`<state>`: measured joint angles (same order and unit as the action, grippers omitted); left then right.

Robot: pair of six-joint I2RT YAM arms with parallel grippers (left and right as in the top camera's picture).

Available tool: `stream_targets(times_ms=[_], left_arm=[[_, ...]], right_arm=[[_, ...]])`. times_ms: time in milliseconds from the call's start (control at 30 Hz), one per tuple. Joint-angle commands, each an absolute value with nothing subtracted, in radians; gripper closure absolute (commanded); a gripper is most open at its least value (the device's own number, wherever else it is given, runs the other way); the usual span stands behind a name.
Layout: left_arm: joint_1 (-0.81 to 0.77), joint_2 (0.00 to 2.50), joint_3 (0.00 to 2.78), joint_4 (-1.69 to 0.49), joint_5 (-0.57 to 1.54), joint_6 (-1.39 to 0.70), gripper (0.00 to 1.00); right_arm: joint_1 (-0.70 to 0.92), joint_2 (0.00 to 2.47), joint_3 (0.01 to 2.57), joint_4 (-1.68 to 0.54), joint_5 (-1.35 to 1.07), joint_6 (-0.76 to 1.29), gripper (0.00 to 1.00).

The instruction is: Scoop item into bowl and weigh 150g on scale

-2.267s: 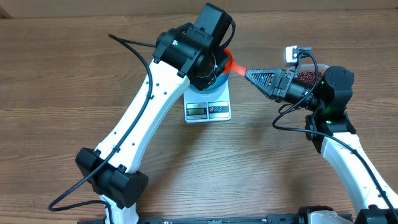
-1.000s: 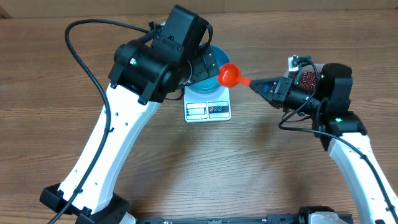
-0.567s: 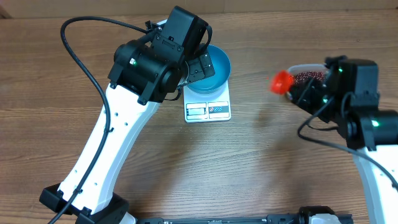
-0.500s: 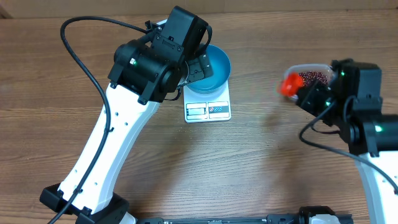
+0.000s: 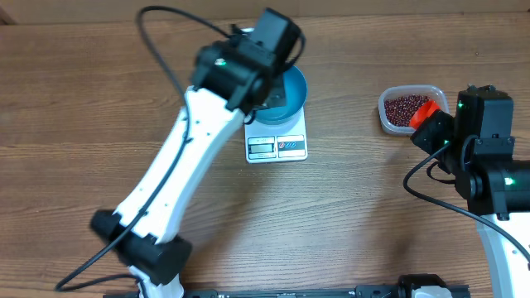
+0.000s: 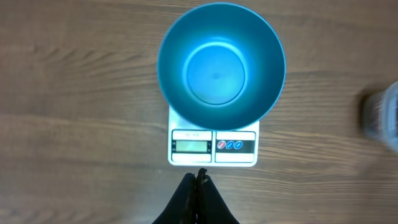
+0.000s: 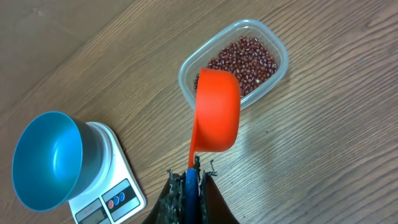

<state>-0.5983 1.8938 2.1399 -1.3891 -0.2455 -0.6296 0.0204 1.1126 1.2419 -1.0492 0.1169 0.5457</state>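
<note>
The blue bowl (image 6: 221,65) stands empty on the white scale (image 6: 213,147); both also show at the lower left of the right wrist view, bowl (image 7: 48,159) on scale (image 7: 111,194). My left gripper (image 6: 198,178) is shut on nothing, on the display side of the scale. My right gripper (image 7: 193,177) is shut on the blue-and-orange handle of an orange scoop (image 7: 217,118). The scoop's cup hangs over the near end of a clear tub (image 7: 275,73) of red-brown beans (image 7: 247,59). I cannot see into the cup. Overhead, the scoop (image 5: 425,112) sits at the tub's (image 5: 386,114) right side.
My left arm (image 5: 207,141) stretches across the wooden table from the front left and covers part of the bowl (image 5: 291,89) from above. The right arm (image 5: 487,153) stands at the right edge beside the tub.
The left gripper has shut and its arm has shifted. The right arm has carried the scoop from the bowl rightward to the tub of beans.
</note>
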Motion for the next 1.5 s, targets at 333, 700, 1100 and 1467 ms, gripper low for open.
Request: stream_targets(times_ms=[333,700,1100,1467], left_arm=[[-0.665,1.973,2.110,-1.245,-0.062,-0.166,0.95],[-0.648,1.969,2.014,-1.231,0.048,-0.092,0.95],[-0.649,1.859,1.669,-1.031,0.045,-0.136,0.95],[-0.649,1.671,1.274,-0.656,0.067,-0.161,0.95]], right_arm=[[0.022,1.103,1.267,-1.055,0.142,0.550,0.96],[0.022,1.103,1.267,-1.058,0.149,0.550,0.96],[0.022,1.103,1.267,-1.054,0.149,0.550,0.96],[0.022,1.132,1.267,-1.049,0.149,0.551,0.96]])
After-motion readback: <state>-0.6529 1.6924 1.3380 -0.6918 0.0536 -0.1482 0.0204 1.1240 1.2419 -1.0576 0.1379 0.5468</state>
